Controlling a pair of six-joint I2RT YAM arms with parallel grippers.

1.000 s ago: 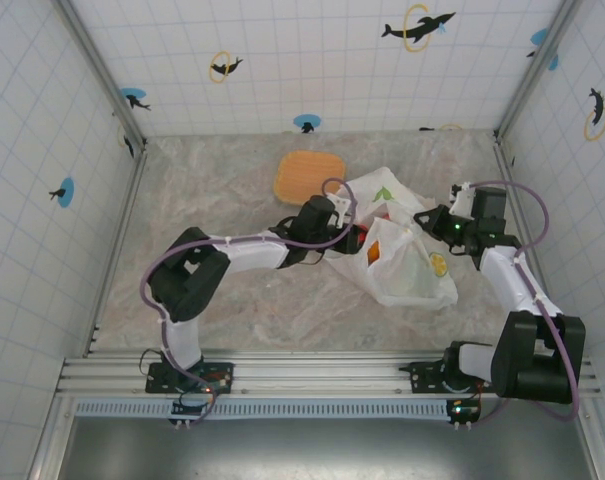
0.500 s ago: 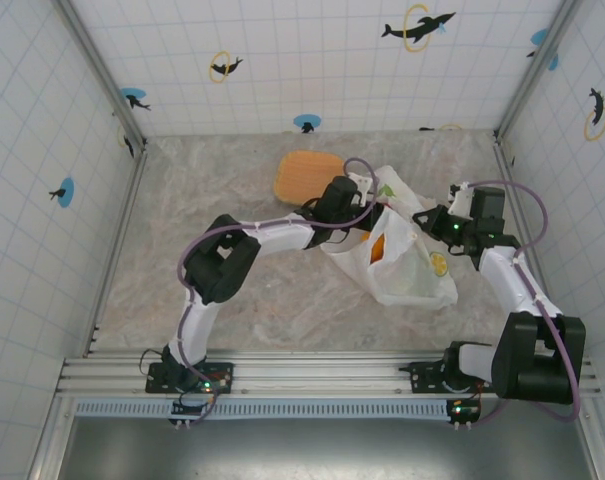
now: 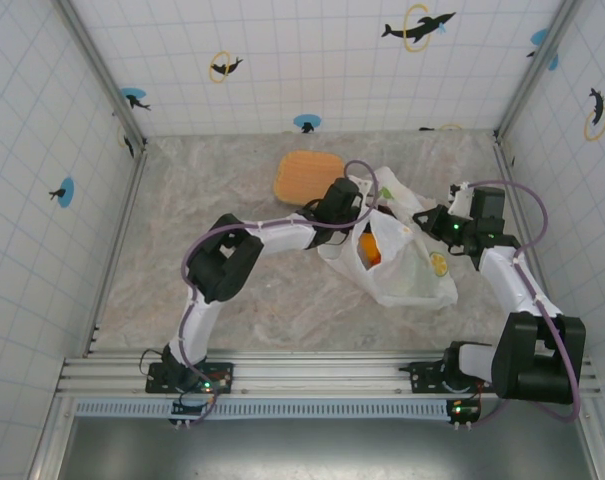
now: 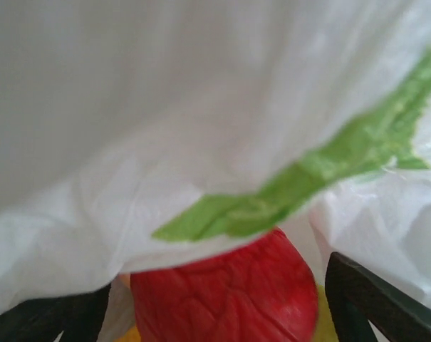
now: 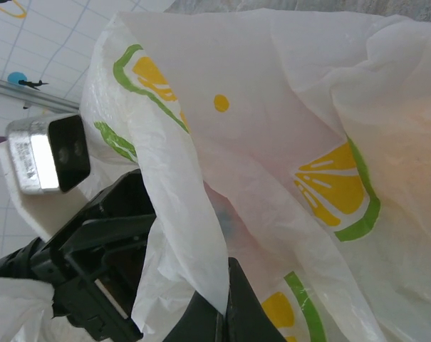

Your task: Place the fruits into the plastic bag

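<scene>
The plastic bag (image 3: 407,270), white with lemon prints, lies right of centre with its mouth held up. My left gripper (image 3: 365,210) reaches into that mouth from the left. In the left wrist view a glossy red fruit (image 4: 222,292) sits between its open dark fingers (image 4: 368,306), with bag film (image 4: 201,128) draped over the top. An orange fruit (image 3: 371,250) shows inside the bag. My right gripper (image 3: 426,222) is shut on the bag's right rim; its fingers (image 5: 236,313) pinch a fold of plastic (image 5: 194,235).
A tan plate (image 3: 309,176) lies just behind the bag's mouth, left of it. The left arm's dark wrist (image 5: 94,249) crowds the bag opening in the right wrist view. Bare marble table (image 3: 202,200) spreads to the left, and walls close in on three sides.
My left gripper has carried the red fruit from the bag's left side across into its mouth and is opening. The bag has opened wider, and the orange fruit still shows. My right gripper has held still.
</scene>
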